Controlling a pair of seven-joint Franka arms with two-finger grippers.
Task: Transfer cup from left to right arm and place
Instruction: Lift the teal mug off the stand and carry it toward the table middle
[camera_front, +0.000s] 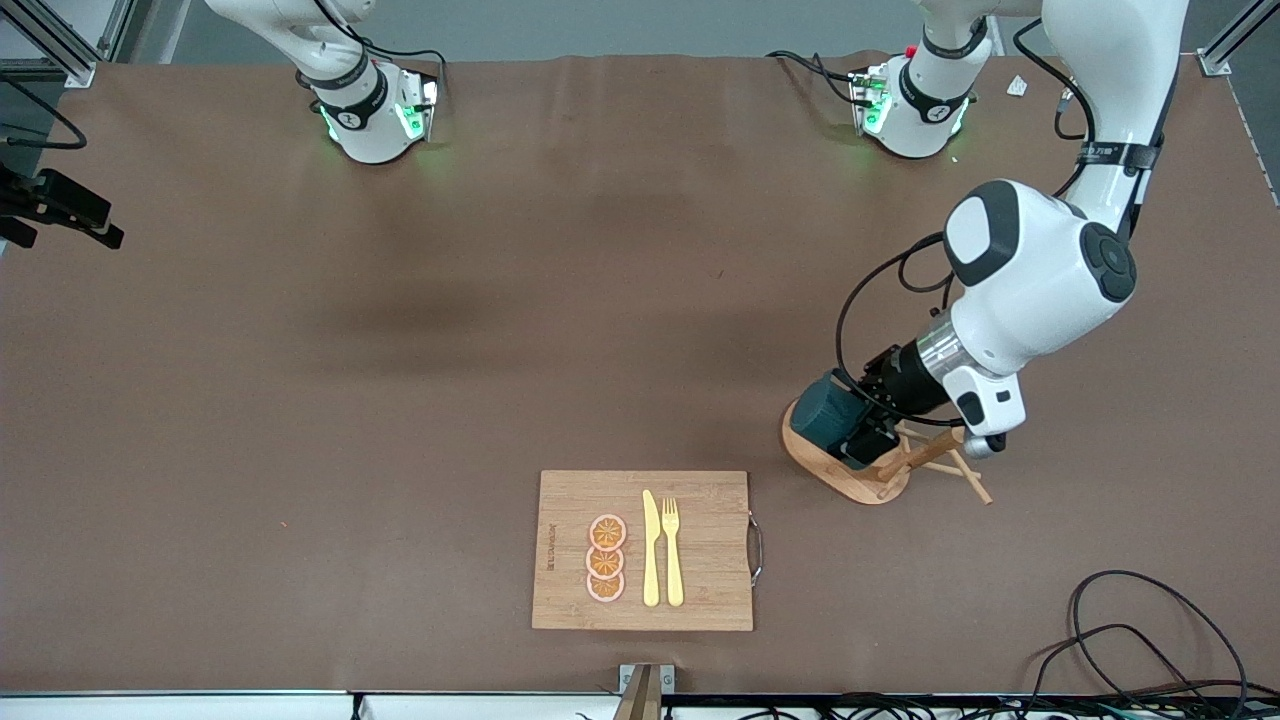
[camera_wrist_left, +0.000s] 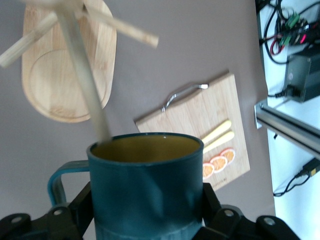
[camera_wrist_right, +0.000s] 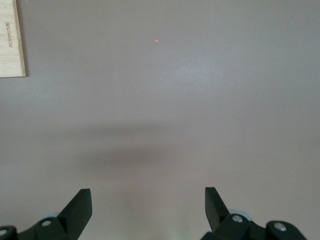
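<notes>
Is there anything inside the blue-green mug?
Empty as far as shows: the left wrist view looks into the cup, held by the left end effector, and only its bare yellowish inside appears; the bottom is hidden.

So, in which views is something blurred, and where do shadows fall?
Left wrist view: the cup, held in the left gripper, is soft and the wooden peg rack blurred. Right wrist view: a broad faint shadow crosses the table above the open right gripper. Front view: sharp, with dim shadows on the table.
</notes>
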